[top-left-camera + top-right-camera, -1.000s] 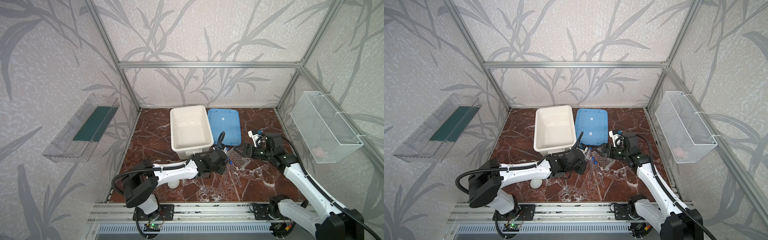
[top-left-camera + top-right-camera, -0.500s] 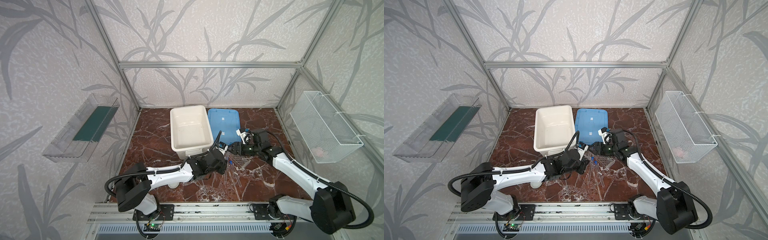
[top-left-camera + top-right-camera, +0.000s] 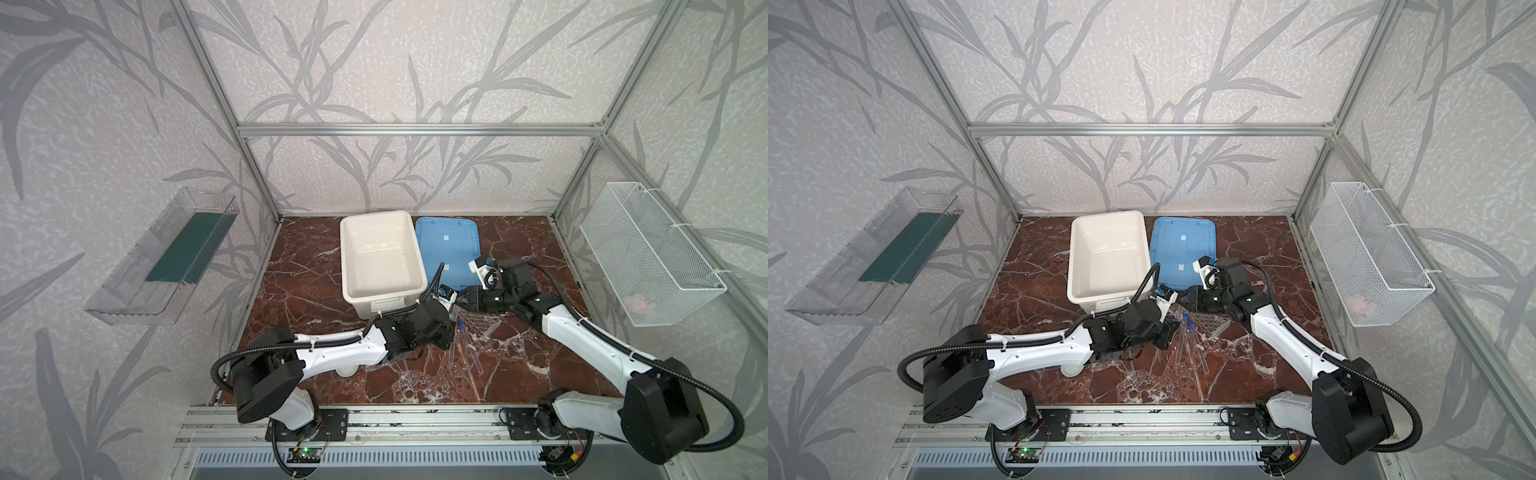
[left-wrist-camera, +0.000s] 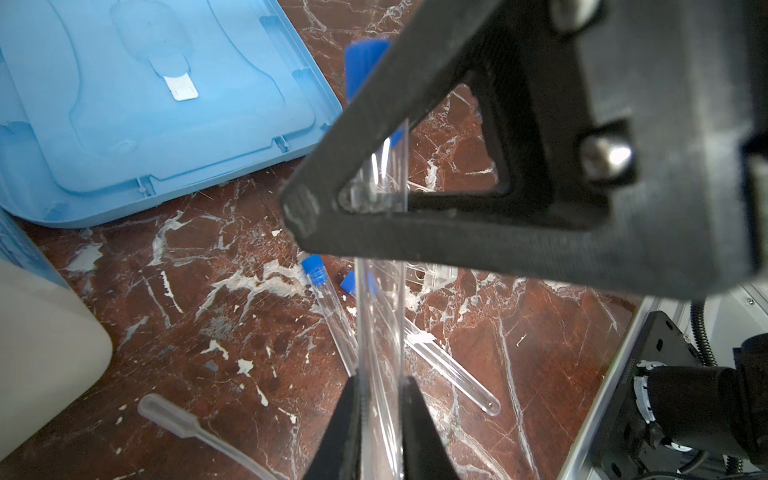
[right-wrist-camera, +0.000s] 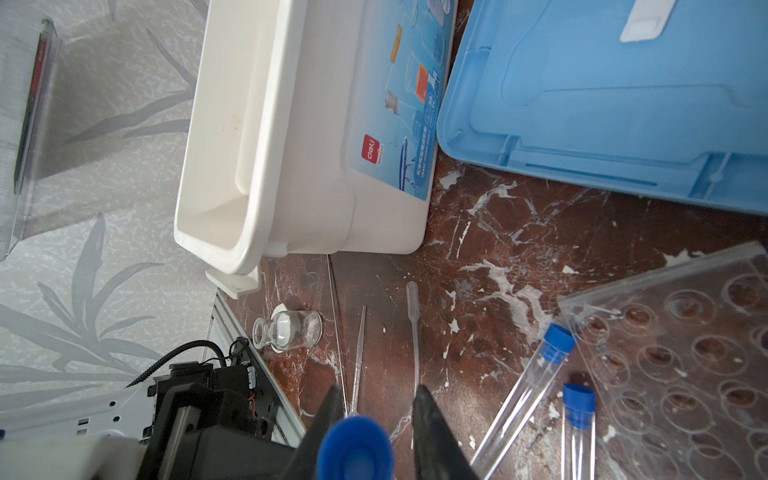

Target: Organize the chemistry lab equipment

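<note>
Just now: right arm [image 3: 582, 332] holding still, right jaws narrowing fast around blue cap [image 5: 355, 446] of tube [image 4: 380, 332]; cannot tell if pinching yet. Meanwhile left jaws pinching same tube lower down, holding it off desk [image 5: 478, 249]. Handover or uncapping probably starting. Other two tubes [image 5: 523, 399] lying beyond right jaws, beside rack [image 5: 685, 353].

Two high front views downward; two close wrist views, same tubes [image 4: 330, 316]

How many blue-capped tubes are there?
3. One tube is held by the left hand, with the right hand around its cap; two tubes lie on the table beside the rack.
</note>
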You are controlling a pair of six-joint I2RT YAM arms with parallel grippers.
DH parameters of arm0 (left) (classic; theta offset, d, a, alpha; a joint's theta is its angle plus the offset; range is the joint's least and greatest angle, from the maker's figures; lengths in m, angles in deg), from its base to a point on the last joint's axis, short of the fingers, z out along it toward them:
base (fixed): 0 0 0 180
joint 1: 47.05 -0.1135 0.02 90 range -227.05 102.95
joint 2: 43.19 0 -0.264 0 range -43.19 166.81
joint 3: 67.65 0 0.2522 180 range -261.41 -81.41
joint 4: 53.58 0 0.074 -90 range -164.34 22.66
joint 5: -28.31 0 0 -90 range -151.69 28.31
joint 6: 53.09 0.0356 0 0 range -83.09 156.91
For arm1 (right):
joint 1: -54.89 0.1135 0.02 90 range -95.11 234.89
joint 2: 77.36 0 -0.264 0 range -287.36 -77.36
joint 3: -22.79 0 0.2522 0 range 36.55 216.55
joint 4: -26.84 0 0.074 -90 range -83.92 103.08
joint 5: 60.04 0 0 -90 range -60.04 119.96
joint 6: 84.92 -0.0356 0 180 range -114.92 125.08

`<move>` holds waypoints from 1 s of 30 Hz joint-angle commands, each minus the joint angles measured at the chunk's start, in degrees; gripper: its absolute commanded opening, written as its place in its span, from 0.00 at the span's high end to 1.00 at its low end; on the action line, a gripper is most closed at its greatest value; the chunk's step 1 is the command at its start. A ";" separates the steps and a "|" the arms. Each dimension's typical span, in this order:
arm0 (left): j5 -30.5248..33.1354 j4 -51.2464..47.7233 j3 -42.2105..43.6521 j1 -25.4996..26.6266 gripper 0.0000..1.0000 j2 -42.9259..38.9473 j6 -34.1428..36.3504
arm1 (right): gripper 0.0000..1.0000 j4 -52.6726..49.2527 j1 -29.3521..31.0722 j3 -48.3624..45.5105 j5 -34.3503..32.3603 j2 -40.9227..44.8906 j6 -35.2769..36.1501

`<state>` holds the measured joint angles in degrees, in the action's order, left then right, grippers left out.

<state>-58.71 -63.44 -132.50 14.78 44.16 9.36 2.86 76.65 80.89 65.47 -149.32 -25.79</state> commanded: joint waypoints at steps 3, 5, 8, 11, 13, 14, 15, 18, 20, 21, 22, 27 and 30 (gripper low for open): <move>0.58 0.19 -1.09 0.30 0.83 0.68 0.66 | 0.76 1.58 0.20 0.33 -0.53 0.51 0.22; 0.75 0.25 -1.19 0.40 0.82 0.74 0.74 | 0.76 2.02 0.20 0.23 -0.27 0.42 0.02; 1.07 0.06 -1.51 0.36 0.80 0.93 0.84 | 0.76 2.42 0.21 0.14 -0.26 0.50 -0.26; 0.96 0.62 -1.41 0.34 0.74 1.15 0.13 | 0.77 2.39 0.21 0.16 -0.98 1.07 -0.11; 1.09 1.17 -1.33 0.35 0.73 1.33 -0.84 | 0.78 2.06 0.21 0.17 -1.61 1.43 0.11; 0.84 1.62 -1.28 0.40 0.73 1.46 -1.16 | 0.77 1.96 0.21 0.09 -1.75 1.55 0.26; 0.82 1.84 -1.42 0.36 0.73 1.58 -1.54 | 0.78 1.88 0.21 0.05 -1.80 1.56 0.31; 0.74 3.55 -1.01 0.34 0.72 1.81 -2.26 | 0.79 1.87 0.21 -0.17 -2.01 1.61 0.46; 1.14 3.81 -0.94 0.33 0.71 1.86 -2.62 | 0.81 1.85 0.21 -0.47 -2.28 1.64 0.64; 1.33 3.79 -0.85 0.38 0.69 1.74 -2.69 | 0.81 1.63 0.21 -0.55 -2.60 1.65 0.89; 1.66 3.73 -0.81 0.33 0.65 1.61 -2.94 | 0.81 1.37 0.21 -0.52 -2.97 1.74 1.15; 1.38 5.53 0.42 0.35 0.50 -1.29 -4.20 | 0.81 -1.64 0.21 0.43 -8.05 4.34 4.87; 0.06 3.43 -1.75 0.28 0.21 -3.55 -4.63 | 0.81 -4.32 0.19 1.23 -15.56 8.28 8.51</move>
<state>-58.55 -59.99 -132.54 14.80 44.10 5.86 1.44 76.67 80.82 57.25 -145.41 -21.79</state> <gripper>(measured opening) 0.720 0.195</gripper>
